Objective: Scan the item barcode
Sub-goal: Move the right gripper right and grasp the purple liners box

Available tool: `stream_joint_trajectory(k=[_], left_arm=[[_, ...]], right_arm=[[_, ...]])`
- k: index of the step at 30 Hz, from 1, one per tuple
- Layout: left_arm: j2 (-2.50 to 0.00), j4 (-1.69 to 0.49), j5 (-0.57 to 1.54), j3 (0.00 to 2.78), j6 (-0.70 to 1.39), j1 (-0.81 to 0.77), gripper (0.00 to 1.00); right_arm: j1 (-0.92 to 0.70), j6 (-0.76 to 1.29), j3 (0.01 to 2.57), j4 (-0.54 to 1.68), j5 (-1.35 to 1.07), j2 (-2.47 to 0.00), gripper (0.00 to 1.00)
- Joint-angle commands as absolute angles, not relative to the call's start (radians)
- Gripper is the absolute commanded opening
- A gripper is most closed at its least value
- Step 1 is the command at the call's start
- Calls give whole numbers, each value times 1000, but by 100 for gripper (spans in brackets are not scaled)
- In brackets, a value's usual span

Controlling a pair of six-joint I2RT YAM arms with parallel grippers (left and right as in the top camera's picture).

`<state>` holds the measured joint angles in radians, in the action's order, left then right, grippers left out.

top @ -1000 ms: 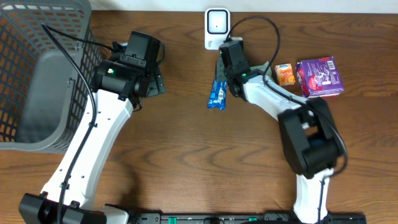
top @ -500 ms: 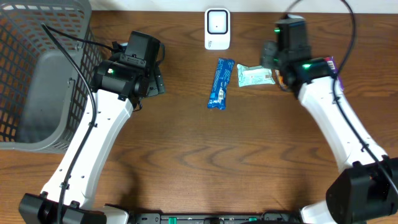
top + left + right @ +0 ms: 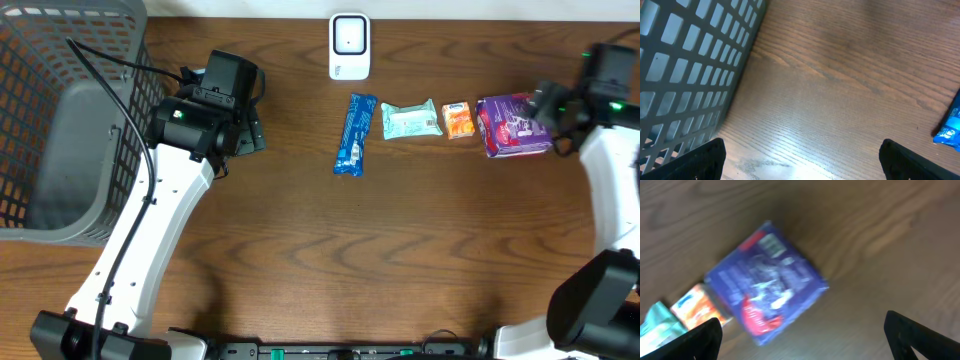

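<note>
Both my pincers spread wide, neither holding anything.
My right gripper (image 3: 807,337) hangs with its fingers splayed just beside the purple box (image 3: 765,280), near the table's (image 3: 350,250) right edge. Leftward in a row lie the orange packet (image 3: 458,120), the pale green packet (image 3: 410,121) and the blue bar (image 3: 355,133), with the white scanner (image 3: 349,45) at the far edge. My left gripper (image 3: 807,162) gapes beside the grey basket (image 3: 60,130) at the left edge.

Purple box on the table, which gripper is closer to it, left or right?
Right. The right gripper hangs at the purple box's right end, jaws open. The left gripper is far across the table, beside the gray basket.
</note>
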<state>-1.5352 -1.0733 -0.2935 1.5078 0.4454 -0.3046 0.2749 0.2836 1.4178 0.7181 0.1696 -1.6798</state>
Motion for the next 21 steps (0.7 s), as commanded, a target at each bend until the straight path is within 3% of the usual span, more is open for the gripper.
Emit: stream_joint_trajectory(k=[1, 9, 21], left_arm=[[-1537, -1076, -300, 1509, 454, -302, 98], [-1537, -1076, -300, 1509, 454, -302, 98], [-1537, -1076, -300, 1509, 454, -302, 98]], right_arm=[[341, 264, 1410, 735, 118, -1702, 96], [406, 11, 1409, 631, -129, -1814, 99], [549, -112, 1410, 520, -534, -1994, 99]])
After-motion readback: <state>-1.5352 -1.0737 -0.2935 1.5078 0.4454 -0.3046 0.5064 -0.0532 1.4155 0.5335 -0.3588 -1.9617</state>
